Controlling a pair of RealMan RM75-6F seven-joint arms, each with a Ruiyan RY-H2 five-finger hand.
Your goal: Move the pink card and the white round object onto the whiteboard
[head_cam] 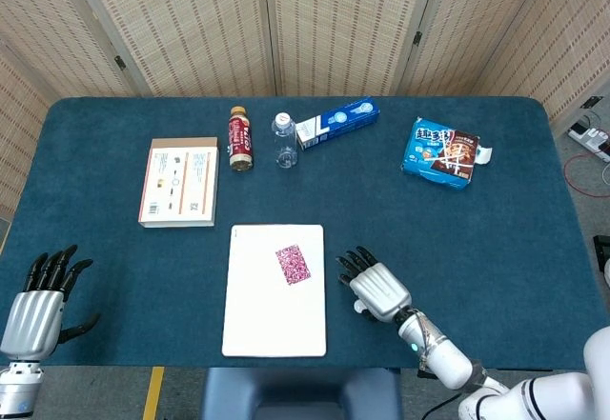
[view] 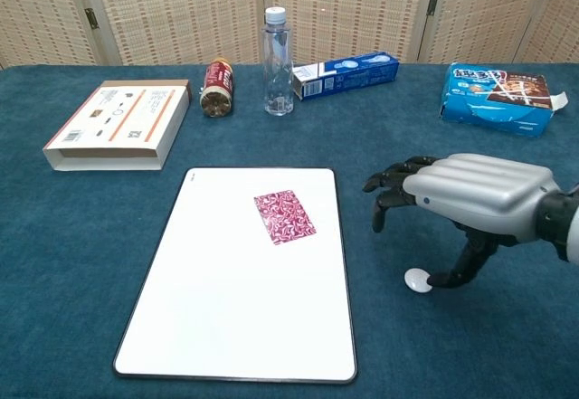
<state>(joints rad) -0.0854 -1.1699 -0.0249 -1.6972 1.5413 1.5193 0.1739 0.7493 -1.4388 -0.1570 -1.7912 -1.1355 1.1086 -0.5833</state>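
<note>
The pink patterned card [view: 283, 217] lies flat on the upper part of the whiteboard [view: 226, 308], with nothing touching it; in the head view the card [head_cam: 294, 264] lies on the board [head_cam: 272, 325] too. A small white round object [view: 417, 280] rests on the blue cloth right of the board. My right hand [view: 470, 202] hovers just above it, fingers spread, thumb tip down beside the object. In the head view the object shows beside the right thumb. My left hand [head_cam: 38, 301] is at the bottom left, fingers apart, holding nothing.
Along the far side stand a flat cardboard box [head_cam: 178, 181], a brown bottle [head_cam: 239, 138], a clear water bottle [head_cam: 283, 140], a blue toothpaste box [head_cam: 335, 121] and a blue cookie packet [head_cam: 441, 152].
</note>
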